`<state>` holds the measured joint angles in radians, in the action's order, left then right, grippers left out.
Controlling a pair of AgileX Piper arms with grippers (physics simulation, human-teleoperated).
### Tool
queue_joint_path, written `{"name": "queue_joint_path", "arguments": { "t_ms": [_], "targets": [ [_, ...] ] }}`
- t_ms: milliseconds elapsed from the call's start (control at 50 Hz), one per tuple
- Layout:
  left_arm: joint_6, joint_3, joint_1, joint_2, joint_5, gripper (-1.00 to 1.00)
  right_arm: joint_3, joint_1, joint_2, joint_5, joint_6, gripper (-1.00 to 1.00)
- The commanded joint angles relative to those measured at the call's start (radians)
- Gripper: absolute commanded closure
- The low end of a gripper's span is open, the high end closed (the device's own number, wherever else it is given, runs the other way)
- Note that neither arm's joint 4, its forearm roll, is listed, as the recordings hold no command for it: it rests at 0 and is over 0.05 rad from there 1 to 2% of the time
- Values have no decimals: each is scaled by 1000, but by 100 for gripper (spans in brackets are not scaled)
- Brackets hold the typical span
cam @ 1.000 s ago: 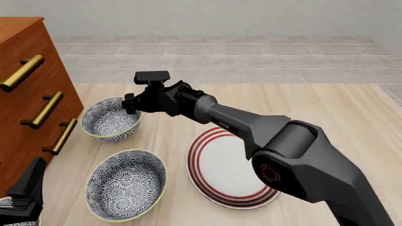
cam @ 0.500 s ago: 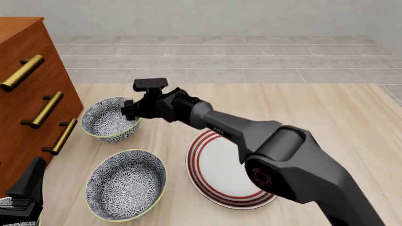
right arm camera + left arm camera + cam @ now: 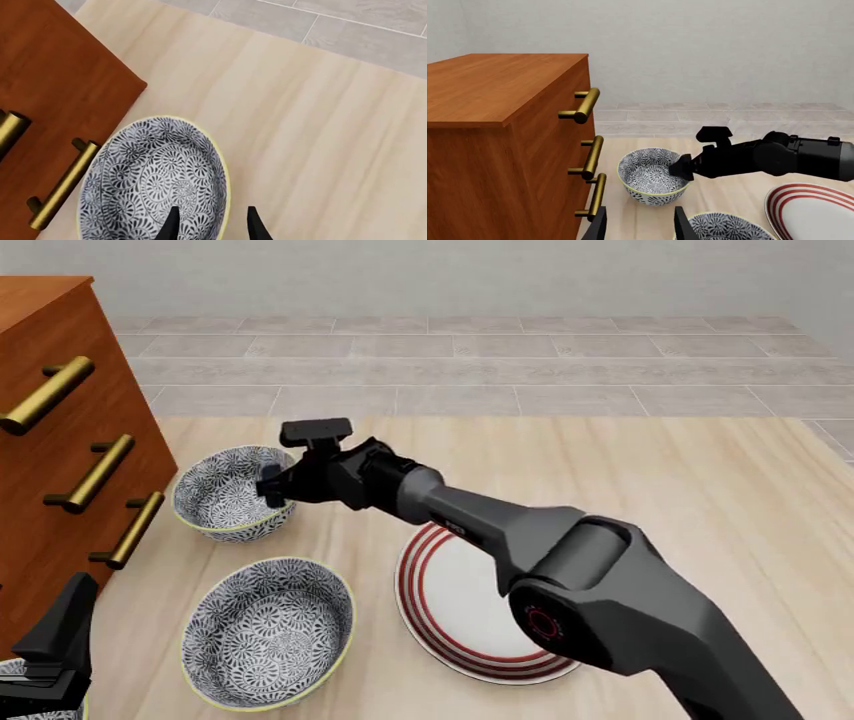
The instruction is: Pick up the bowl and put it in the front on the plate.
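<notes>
the dresser (image 3: 60,440) stands at far left, and the bowl (image 3: 235,493) sits just beside it on the table (image 3: 694,480), left of the plate (image 3: 470,612). the right gripper (image 3: 274,483), fingers apart, straddles the bowl's right rim. a thin rim grip could let the bowl tip or slip, or nudge it against the dresser. the left gripper (image 3: 639,226) is mostly cut off, its fingers apart.

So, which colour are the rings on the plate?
Red rings on the white plate, clearest in the front view.
</notes>
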<state>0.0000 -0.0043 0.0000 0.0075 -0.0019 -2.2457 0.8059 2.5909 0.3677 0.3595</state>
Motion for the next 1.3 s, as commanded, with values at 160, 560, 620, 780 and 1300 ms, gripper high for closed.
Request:
{"name": "queue_joint_path", "arguments": {
  "t_ms": [160,560,620,780,1300],
  "targets": [
    [0,0,0,0,0,-100,-40,2,42,15,-2,-100],
    [0,0,0,0,0,-100,-58,9,64,22,1,100],
    [0,0,0,0,0,-100,-58,8,61,21,-1,100],
    [0,0,0,0,0,-100,-55,10,53,18,-3,100],
    [0,0,0,0,0,-100,-72,4,17,33,-10,100]
  ]
}}
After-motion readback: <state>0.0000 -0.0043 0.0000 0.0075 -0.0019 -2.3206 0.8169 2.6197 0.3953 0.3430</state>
